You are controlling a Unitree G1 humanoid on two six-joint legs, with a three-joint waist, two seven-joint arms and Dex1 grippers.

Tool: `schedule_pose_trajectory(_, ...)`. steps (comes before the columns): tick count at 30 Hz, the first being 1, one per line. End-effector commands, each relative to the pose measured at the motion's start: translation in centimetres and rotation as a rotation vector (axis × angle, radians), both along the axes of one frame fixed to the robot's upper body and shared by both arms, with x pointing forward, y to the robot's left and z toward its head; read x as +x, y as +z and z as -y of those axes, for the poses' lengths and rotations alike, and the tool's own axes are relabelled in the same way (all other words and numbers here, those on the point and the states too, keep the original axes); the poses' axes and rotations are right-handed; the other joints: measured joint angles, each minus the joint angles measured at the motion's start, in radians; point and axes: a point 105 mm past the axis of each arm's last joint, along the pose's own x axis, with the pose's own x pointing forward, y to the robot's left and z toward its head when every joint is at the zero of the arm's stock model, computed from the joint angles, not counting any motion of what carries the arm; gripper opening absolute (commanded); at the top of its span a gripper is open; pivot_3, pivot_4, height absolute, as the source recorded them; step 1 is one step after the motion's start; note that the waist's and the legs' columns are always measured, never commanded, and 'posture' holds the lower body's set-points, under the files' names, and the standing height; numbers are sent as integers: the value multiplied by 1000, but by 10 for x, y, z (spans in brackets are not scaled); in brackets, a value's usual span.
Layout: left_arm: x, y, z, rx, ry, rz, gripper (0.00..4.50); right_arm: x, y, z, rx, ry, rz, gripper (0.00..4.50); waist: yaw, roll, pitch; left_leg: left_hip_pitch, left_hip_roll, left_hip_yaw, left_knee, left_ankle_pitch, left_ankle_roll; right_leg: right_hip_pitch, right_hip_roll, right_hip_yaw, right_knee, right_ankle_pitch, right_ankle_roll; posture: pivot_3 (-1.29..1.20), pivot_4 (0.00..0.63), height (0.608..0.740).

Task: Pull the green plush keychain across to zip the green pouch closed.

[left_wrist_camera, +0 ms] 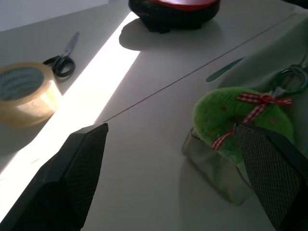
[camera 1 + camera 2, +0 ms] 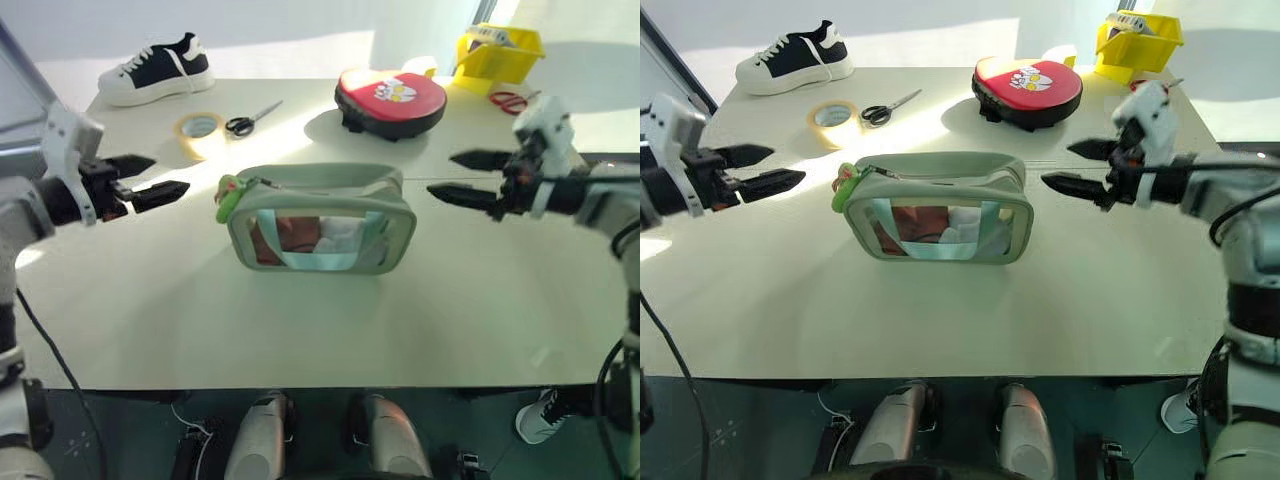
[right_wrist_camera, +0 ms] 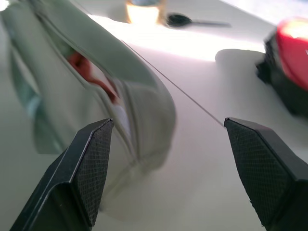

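Note:
The green pouch (image 2: 320,222) lies in the middle of the table, its clear window facing me with reddish and white contents inside. In the right wrist view its top (image 3: 120,72) gapes open. The green plush keychain (image 2: 229,195) hangs at the pouch's left end; it carries a red checked bow (image 1: 231,120). My left gripper (image 2: 170,174) hovers open just left of the keychain, apart from it. Beside the pouch's right end my right gripper (image 2: 441,173) is open too, holding nothing.
Behind the pouch sit a red round case (image 2: 390,98), a tape roll (image 2: 200,130) and black scissors (image 2: 250,118). A black-and-white shoe (image 2: 158,70) is at the far left and a yellow bin (image 2: 498,52) with red scissors (image 2: 510,100) at the far right.

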Motion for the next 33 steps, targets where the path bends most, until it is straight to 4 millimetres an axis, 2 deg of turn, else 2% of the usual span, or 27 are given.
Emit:
schedule_pose_trajectory(1, -3, 23, -1, 10, -44, 56, 4460, -9, 6, -13, -5, 88, -15, 3835, -1, 0, 0, 0, 0, 0, 0, 0, 0, 0, 0, 0, 0, 0, 0, 0, 150, 740)
schedule_pose_trajectory(5, 4, 37, -10, 18, 2, 103, 4460, -7, 12, -17, -18, 87, 28, 3835, -2, -1, 1, 0, 0, 3, 2, 0, 0, -1, -1, 1, 1, 0, 1, 0, 150, 740)
schedule_pose_trajectory(16, 9, 33, -12, 7, 35, 114, 4460, -12, 7, -24, -49, 112, 31, 3835, -1, -1, 1, 1, 1, 5, 3, 1, -1, -1, -1, 3, 2, 1, 0, 0, 150, 740)
schedule_pose_trajectory(20, 3, 33, -8, 4, -1, 88, 4460, -19, 5, -30, -67, 156, 19, 3835, -1, -1, 2, 1, 1, 7, 3, 1, -1, -2, -1, 4, 3, 2, -1, 0, 150, 740)
schedule_pose_trajectory(28, -3, 20, -2, 18, -29, 51, 4460, -23, -28, -43, -121, 203, -12, 3835, -1, -2, 1, 2, 3, 8, 5, 1, -1, -2, 0, 5, 4, 2, -1, 0, 150, 740)
schedule_pose_trajectory(31, -2, 20, 0, 11, -30, 54, 4500, -14, -36, -43, -142, 180, 9, 3004, -1, -2, 1, 2, 3, 8, 6, 1, -1, -2, 0, 6, 4, 1, 1, 0, 150, 740)
schedule_pose_trajectory(33, -1, 19, 2, 6, -33, 50, 4500, -11, -39, -43, -147, 172, 17, 2071, -1, -2, 1, 2, 3, 8, 6, 1, -1, -2, 0, 6, 5, 1, 1, 0, 150, 740)
